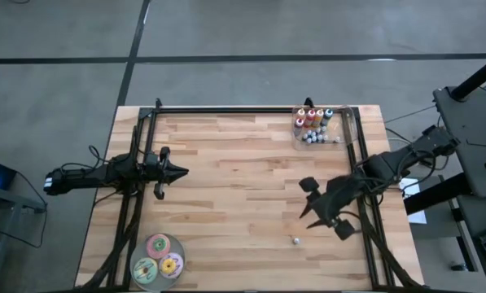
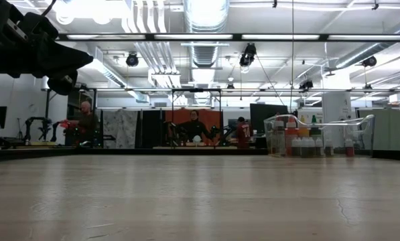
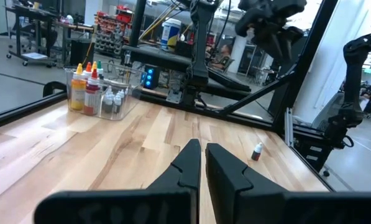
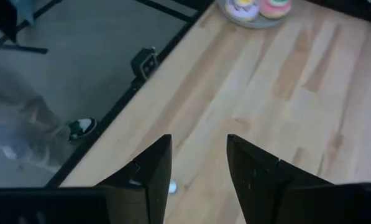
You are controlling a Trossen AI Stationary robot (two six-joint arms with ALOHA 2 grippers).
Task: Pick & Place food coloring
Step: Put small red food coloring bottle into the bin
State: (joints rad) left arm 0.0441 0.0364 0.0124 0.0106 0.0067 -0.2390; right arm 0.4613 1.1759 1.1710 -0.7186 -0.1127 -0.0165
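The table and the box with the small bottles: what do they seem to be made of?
The table looks like pale wood with a smooth, slightly glossy finish: plank seams and grain show. The box seems to be clear plastic, possibly acrylic: the small bottles show through its walls.

You have a clear box [image 1: 346, 130] at about one o'clock on the table [image 1: 226, 179], with most of the little bottles [image 1: 312, 122] inside it. One small bottle [image 1: 295, 240] lies alone at about five o'clock, near the right gripper [image 1: 317, 203]. The round discs [image 1: 158, 259] sit at seven o'clock. The left gripper [image 1: 173, 172] is at nine o'clock.
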